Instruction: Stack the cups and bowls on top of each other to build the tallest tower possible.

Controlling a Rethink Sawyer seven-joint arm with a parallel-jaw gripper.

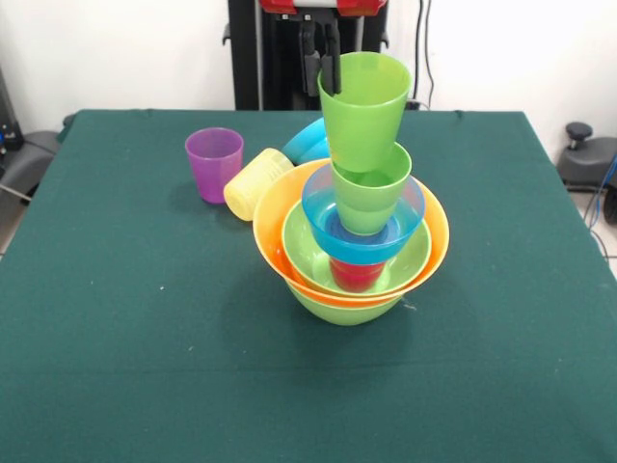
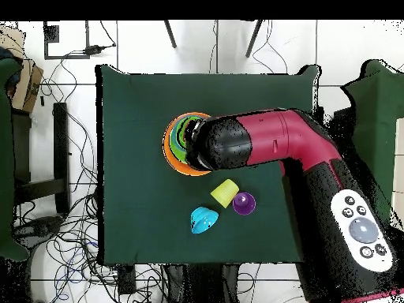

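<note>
The tower (image 1: 352,241) stands mid-table: a lime green bowl (image 1: 342,311) at the bottom, the orange bowl (image 1: 273,220), a second lime green bowl (image 1: 301,249), the red cup (image 1: 357,276), a blue bowl (image 1: 363,227) and a light green cup (image 1: 371,193). My gripper (image 1: 323,82) comes down from above and is shut on the left rim of the second light green cup (image 1: 364,111). That cup's base is partly inside the cup below. In the overhead view my arm (image 2: 260,146) hides most of the tower; only the orange bowl's rim (image 2: 173,154) and bits of the green and blue rims inside it show.
The purple cup (image 1: 214,162) stands upright to the tower's left. The pale yellow cup (image 1: 255,183) lies on its side near the orange bowl. The other blue bowl (image 1: 308,143) lies tipped behind the tower. All three show in the overhead view: yellow (image 2: 224,190), purple (image 2: 244,203), blue (image 2: 203,220).
</note>
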